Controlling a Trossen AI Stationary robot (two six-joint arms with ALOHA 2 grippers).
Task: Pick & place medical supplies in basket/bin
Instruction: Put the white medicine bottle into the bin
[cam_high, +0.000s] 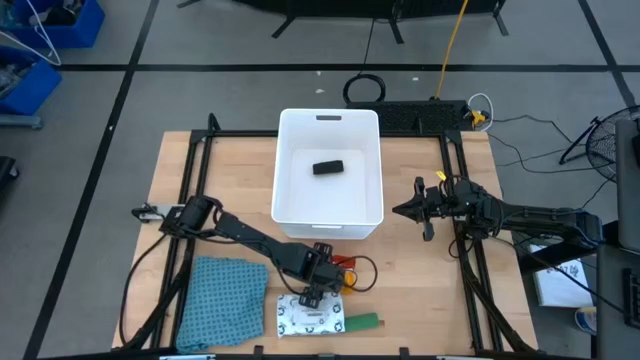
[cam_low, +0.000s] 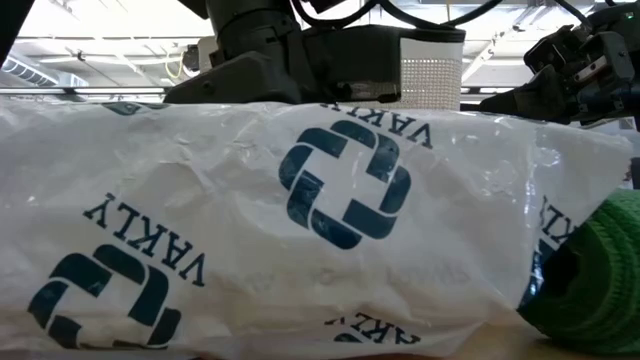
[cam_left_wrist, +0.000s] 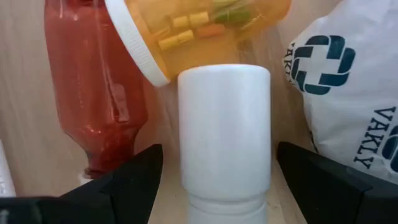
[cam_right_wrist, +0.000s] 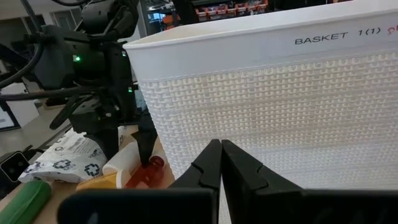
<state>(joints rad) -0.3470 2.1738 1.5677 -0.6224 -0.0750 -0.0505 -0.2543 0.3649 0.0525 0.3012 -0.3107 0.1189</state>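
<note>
Fingers (cam_left_wrist: 134, 180) of the left gripper (cam_high: 322, 284) stand spread on either side of a white bottle (cam_left_wrist: 224, 134) near the table's front edge, not touching it; a red bottle (cam_left_wrist: 93, 93) and an orange pill vial (cam_left_wrist: 199, 31) lie just beside it, with the white packet (cam_high: 310, 316) and green oblong (cam_high: 362, 321) close by. A black oblong (cam_high: 327, 167) rests inside the basket (cam_high: 292, 205). Off the basket's right wall, the right gripper (cam_high: 418, 211) hangs with fingers pressed together.

A light wooden table (cam_high: 230, 180) holds a white rectangular plastic basket (cam_high: 290, 205) at its centre. Near the front edge, from left to right, lie a teal-blue cloth (cam_high: 222, 302), a flat white packet with dark green print (cam_high: 308, 317) and a green oblong item (cam_high: 362, 321). A small red bottle (cam_high: 349, 264) lies just behind the packet.
</note>
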